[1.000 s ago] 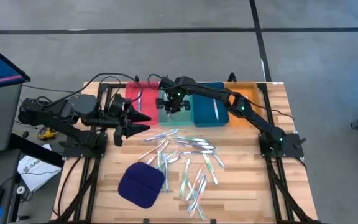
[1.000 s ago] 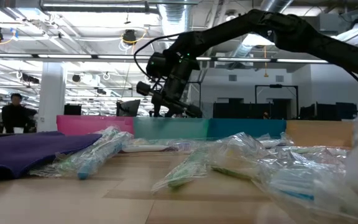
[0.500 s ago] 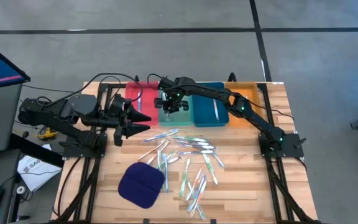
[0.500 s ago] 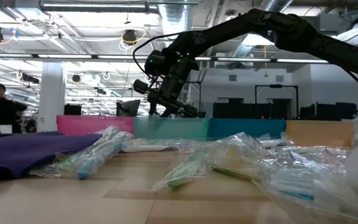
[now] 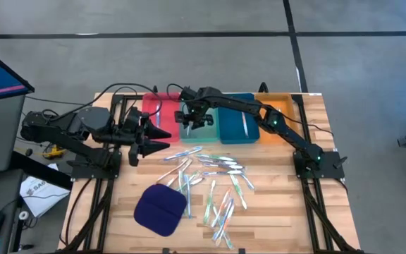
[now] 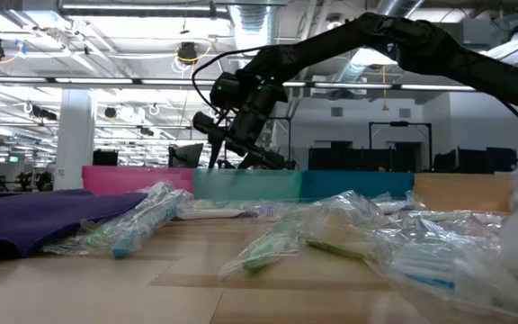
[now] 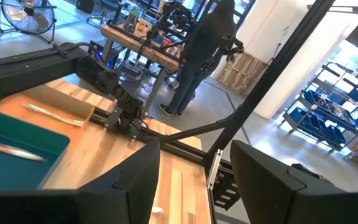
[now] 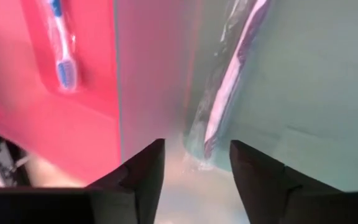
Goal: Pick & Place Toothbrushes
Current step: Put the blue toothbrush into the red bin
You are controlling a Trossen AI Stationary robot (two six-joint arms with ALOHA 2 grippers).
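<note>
Toothbrushes [image 5: 210,185] lie scattered across the middle of the bench [image 5: 287,212], most in clear crinkly wrappers, with a dark blue cloth pad [image 5: 160,209] at the near left. Four trays sit along the far edge, from left to right: red tray [image 5: 156,106], teal tray [image 5: 201,132], blue tray [image 5: 240,125], orange tray [image 5: 280,107].

My right tool [image 5: 194,118] hangs over the teal tray, fingers parted and holding nothing. From its wrist view I see a wrapped pink-and-white toothbrush [image 8: 232,74] lying in the teal tray just beyond the fingers, and a blue one [image 8: 61,43] in the red tray next door. My left tool [image 5: 157,135] waits at the left bench edge, also spread apart and empty.

I judge these brushes very light and stiff, but the film around them looks slippery and loose, so a pinch on the wrapper alone could slide or let the brush swing. I would grip across the handle near its middle, square to its length, and pick one lying clear of its neighbours. In the low view the wrappers overlap and bunch up, so dragging a second brush along is a risk.
</note>
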